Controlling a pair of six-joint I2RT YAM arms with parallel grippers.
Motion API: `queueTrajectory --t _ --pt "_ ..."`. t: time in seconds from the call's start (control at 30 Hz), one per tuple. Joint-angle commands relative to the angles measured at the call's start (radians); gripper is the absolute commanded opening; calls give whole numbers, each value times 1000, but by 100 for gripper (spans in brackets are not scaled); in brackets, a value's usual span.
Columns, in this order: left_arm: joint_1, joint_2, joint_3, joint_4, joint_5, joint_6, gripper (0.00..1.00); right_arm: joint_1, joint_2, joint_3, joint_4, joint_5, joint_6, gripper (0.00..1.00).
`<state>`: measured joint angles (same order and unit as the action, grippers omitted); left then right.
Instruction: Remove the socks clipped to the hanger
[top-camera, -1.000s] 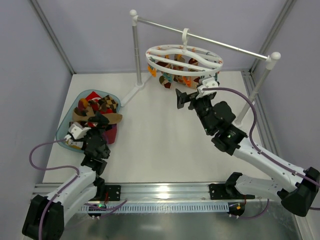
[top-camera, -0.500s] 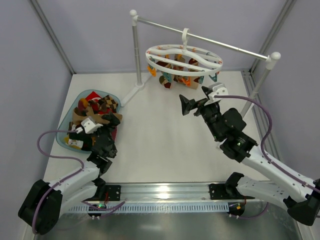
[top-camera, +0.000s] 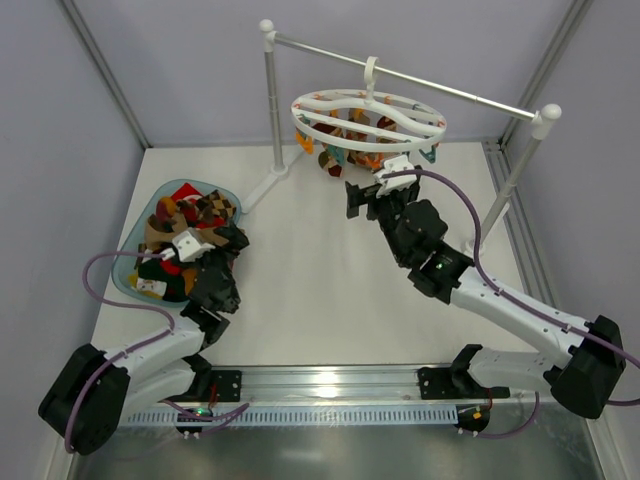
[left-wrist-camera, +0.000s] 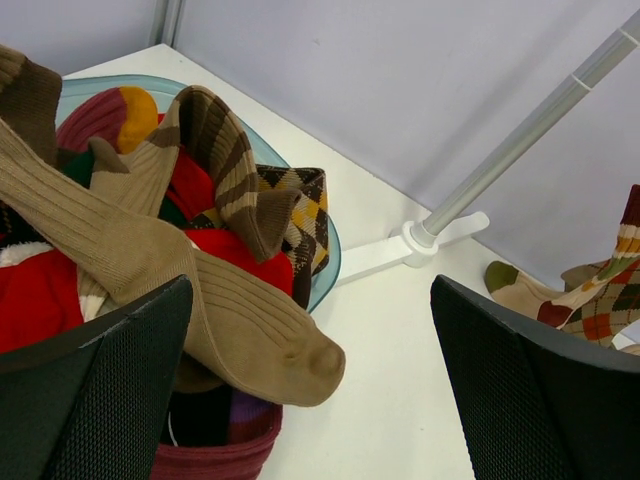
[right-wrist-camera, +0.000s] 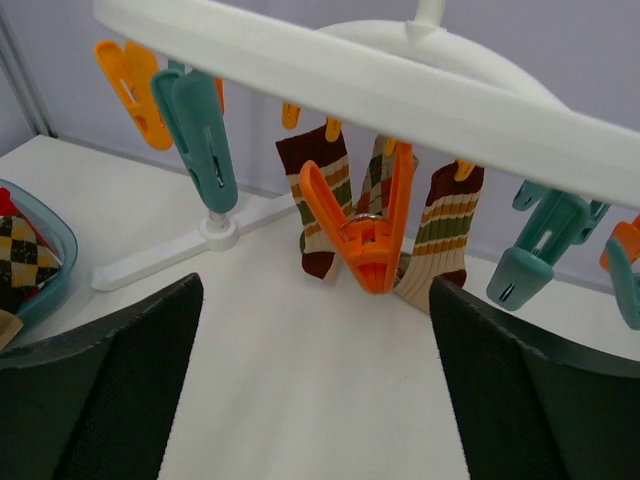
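Observation:
The white ring hanger (top-camera: 330, 128) hangs by its hook from the rail. Under its far side, a few striped and checked socks (top-camera: 334, 158) are clipped. In the right wrist view, the ring (right-wrist-camera: 400, 95) runs overhead, and a brown-striped sock (right-wrist-camera: 318, 195) and a second sock (right-wrist-camera: 440, 230) hang behind an empty orange clip (right-wrist-camera: 365, 225). My right gripper (top-camera: 368, 195) (right-wrist-camera: 315, 380) is open just below the ring's near rim, holding nothing. My left gripper (top-camera: 222, 243) (left-wrist-camera: 315, 340) is open over the bin's near right edge, above a tan sock (left-wrist-camera: 150, 260).
A teal bin (top-camera: 125, 262) (left-wrist-camera: 330, 255) at the left holds a pile of loose socks (top-camera: 190, 215). The white rail stand has a post (top-camera: 272, 100) behind the hanger, a second post (top-camera: 515, 170) at the right and a foot (left-wrist-camera: 440, 235) on the table. Empty teal clips (right-wrist-camera: 200, 125) hang from the ring.
My right gripper swung out to the right, then came back left under the hanger's near rim. My left gripper shifted right over the bin and turned toward the hanger. Both stayed open.

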<state>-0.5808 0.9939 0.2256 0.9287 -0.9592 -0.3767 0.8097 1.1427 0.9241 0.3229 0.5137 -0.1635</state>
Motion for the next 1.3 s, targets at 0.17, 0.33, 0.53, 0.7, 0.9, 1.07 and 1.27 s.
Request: queueTrajectory --t 0.17,0.33,0.53,0.7,0.9,1.07,1.27 --pt "-14 26 37 78 -10 25 100 -12 58 94 133 42 -71 66" --pt "-25 54 46 94 -13 30 100 -35 91 122 127 43 -71 48" --pt "-37 86 54 116 -15 33 99 -84 86 117 123 46 -47 18" --pt "-50 112 64 134 -19 44 100 -165 55 99 102 -9 28 16" --pt "-82 141 78 160 -23 65 100 -312 45 82 70 -99 110 15" --pt "-131 198 103 240 -10 160 100 -388 71 90 65 -98 137 15" --pt "-194 319 129 410 135 268 100 -498 106 102 79 -106 194 15"
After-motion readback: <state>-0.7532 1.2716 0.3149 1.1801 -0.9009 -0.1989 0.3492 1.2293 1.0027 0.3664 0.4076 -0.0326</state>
